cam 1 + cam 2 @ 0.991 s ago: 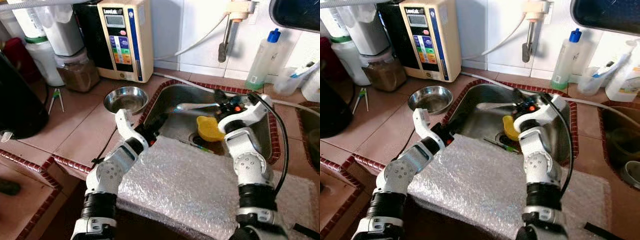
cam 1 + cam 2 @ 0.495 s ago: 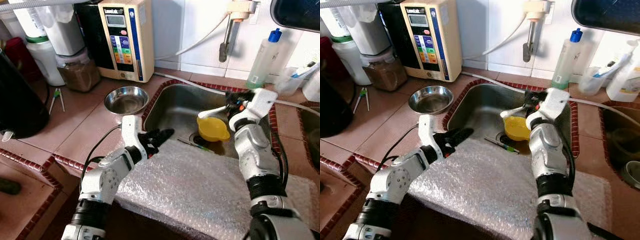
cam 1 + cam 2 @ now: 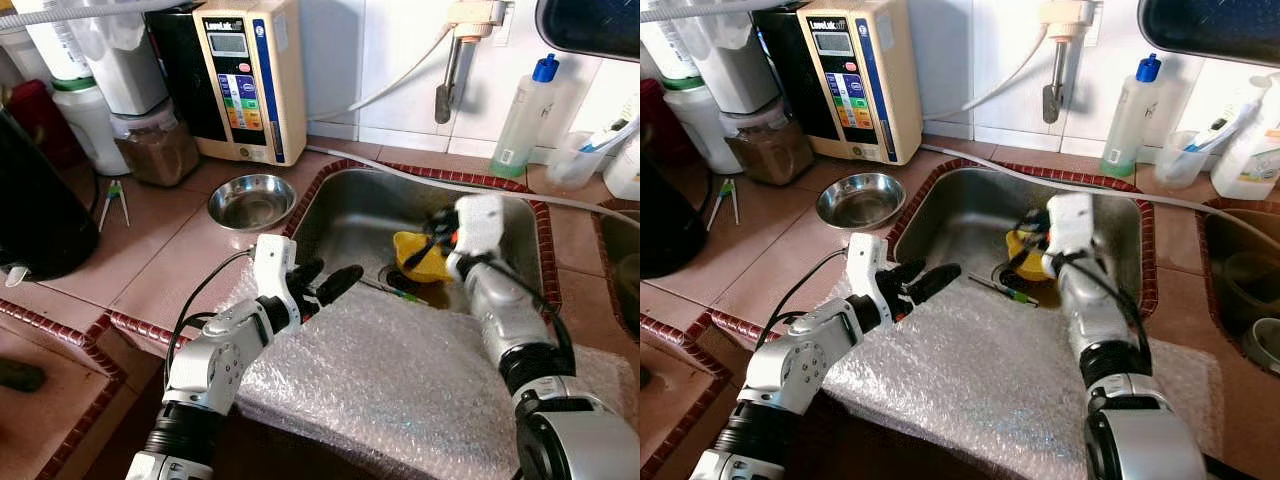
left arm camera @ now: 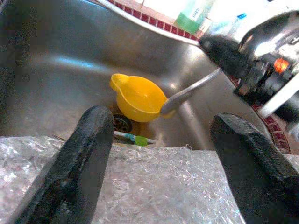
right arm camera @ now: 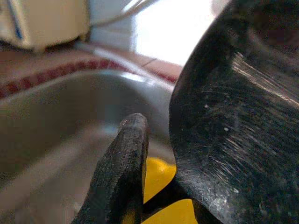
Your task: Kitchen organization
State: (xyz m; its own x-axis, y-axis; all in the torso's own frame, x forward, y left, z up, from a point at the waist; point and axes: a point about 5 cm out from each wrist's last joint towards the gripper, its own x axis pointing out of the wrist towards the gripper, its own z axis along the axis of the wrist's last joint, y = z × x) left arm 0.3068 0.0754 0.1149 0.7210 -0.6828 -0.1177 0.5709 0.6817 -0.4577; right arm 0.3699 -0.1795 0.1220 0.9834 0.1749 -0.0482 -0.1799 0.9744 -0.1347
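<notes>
Over the bubble wrap (image 3: pixel 400 380) at the sink's near edge, the left gripper (image 3: pixel 325 283) hovers with fingers apart. Beyond it, in the sink (image 3: pixel 350 215), the right gripper (image 3: pixel 432 240) is clamped on a metal spoon (image 4: pixel 187 93) touching the yellow cup (image 4: pixel 138 98) by the drain.

A cup (image 3: pixel 420 257) lies in the sink (image 3: pixel 350 205); a bowl (image 3: pixel 251 199) sits left on the tabletop (image 3: pixel 150 240); bubble wrap (image 3: pixel 400 380) lies near.
</notes>
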